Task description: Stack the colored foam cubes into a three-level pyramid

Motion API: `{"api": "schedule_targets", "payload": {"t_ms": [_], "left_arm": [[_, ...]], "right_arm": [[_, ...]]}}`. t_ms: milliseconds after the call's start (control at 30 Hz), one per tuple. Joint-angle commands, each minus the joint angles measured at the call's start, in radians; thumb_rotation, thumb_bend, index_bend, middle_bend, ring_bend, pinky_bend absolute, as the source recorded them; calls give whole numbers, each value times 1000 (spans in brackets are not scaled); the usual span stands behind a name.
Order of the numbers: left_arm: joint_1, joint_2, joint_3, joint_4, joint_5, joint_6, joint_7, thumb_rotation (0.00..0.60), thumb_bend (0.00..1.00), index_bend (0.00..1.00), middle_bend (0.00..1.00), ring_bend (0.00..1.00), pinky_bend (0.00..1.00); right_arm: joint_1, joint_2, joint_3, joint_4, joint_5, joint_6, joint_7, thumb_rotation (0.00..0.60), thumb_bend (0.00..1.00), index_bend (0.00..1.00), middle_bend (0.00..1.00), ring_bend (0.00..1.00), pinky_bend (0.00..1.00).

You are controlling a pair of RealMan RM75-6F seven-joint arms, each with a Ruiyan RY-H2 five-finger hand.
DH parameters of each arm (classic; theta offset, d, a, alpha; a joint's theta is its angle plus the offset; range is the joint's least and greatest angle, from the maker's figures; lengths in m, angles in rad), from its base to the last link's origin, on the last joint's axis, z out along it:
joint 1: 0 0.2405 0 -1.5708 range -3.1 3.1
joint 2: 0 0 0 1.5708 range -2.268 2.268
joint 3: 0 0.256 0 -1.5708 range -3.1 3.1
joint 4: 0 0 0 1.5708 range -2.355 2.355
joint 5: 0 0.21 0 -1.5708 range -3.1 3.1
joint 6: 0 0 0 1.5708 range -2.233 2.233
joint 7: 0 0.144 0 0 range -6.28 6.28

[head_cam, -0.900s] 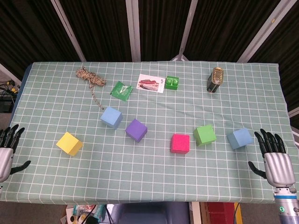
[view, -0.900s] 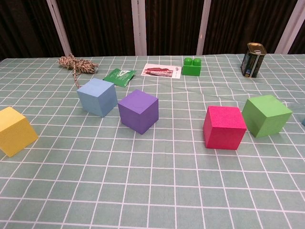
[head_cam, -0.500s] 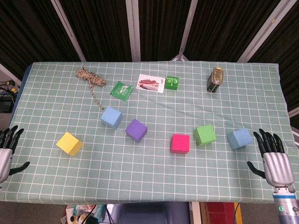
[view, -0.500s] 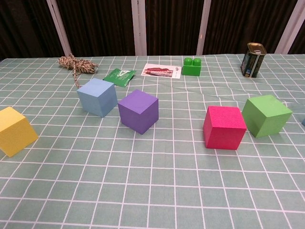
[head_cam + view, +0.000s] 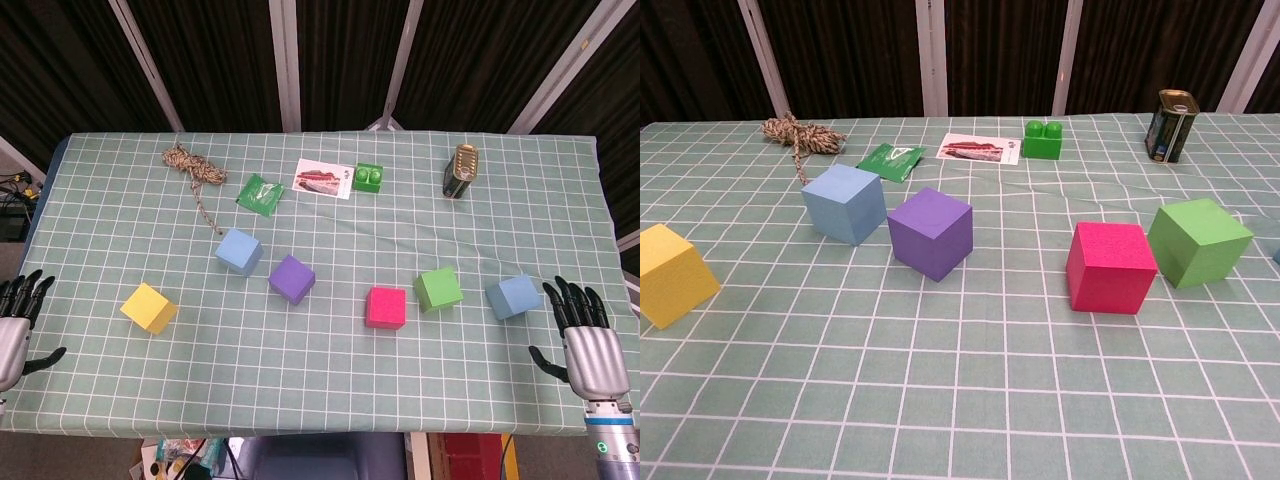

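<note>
Green-and-white checked cloth covers the table (image 5: 330, 400), a little rumpled toward the far right, and six foam cubes sit loose on it in a ragged row, none stacked and none touching. From the left: the yellow cube (image 5: 148, 307) well apart near the left edge, the pale blue cube (image 5: 238, 250), the purple cube (image 5: 292, 278) just beside it, then a gap to the pink cube (image 5: 386, 307), the green cube (image 5: 438, 289) close by, and a second blue cube (image 5: 513, 297) nearest the right side. All have blunt matte faces and soft edges, and most sit turned at an angle to the grid. Along the far side lies the clutter: a tangle of twine (image 5: 190, 165) with a loose tail trailing toward the pale blue cube, a crinkled green packet (image 5: 260, 193), a printed card (image 5: 323, 179) lying flat, a green toy brick (image 5: 368, 177) with two studs on top, and a dull gold tin (image 5: 461, 171) standing upright. Nothing lies between the cubes and the near edge. Right robot hand (image 5: 588, 338), silver-backed with black fingers (image 5: 573, 301), hovers at the near right corner just beside the second blue cube, fingers spread and holding nothing. Left robot hand (image 5: 14, 328) is half out of view at the left edge, fingers also apart and empty, well clear of the yellow cube.
</note>
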Motion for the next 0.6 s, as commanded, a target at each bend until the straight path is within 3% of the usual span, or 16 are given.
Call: {"api": "schedule_targets", "payload": {"t_ms": [33,600], "left_arm": [[-2,0,1,-2,1,-3,5,600,0,0,0,0,0],[-54,37,-24,-67,62,-10,71,600,27,0,0,0,11]], "right_arm": [[-1,2,0,-1,-1,1,3,600,249,0,0,0,22],[2,3,0,-8,9,-10,14,600,249,0,0,0,22]]}}
